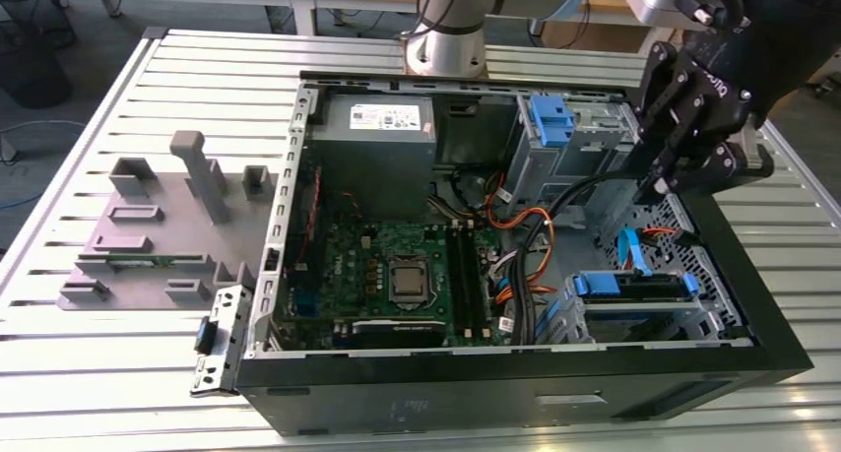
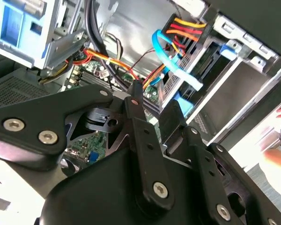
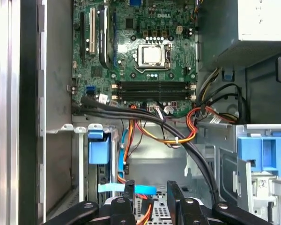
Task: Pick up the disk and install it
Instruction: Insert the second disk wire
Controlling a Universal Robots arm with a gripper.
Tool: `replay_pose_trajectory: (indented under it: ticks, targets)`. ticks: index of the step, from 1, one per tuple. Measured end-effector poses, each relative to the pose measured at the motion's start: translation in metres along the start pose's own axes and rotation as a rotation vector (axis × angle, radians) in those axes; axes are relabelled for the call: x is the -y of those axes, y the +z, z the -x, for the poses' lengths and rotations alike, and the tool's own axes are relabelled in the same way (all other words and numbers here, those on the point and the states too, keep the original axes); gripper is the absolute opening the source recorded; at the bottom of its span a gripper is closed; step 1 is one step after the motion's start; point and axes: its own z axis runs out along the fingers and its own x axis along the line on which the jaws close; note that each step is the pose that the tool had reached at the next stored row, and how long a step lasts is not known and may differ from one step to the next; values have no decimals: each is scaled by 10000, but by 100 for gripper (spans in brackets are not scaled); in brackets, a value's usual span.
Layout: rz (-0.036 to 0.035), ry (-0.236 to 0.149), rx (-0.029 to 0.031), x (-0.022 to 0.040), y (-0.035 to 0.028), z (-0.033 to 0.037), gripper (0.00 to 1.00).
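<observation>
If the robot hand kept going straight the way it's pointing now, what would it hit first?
Probably the light blue flat ribbon cable lying across just ahead of the black robot hand, with orange wires and the grey metal case floor behind it; depth is unclear.

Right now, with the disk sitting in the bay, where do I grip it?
Probably by the blue carrier edge of the disk, which faces the open side of the case. Come straight down with the open pincer across that edge's thin width; the cage seems to cover the rest.
</observation>
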Motion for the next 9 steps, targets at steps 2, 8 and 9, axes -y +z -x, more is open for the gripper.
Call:
replay_pose_trajectory:
  ticks: [2, 8, 9]
  targets:
    - [11, 0, 1, 51, 6, 1, 41]
    - [36, 1, 1, 177, 26, 4, 41]
    - [37, 1, 0, 189, 32, 4, 41]
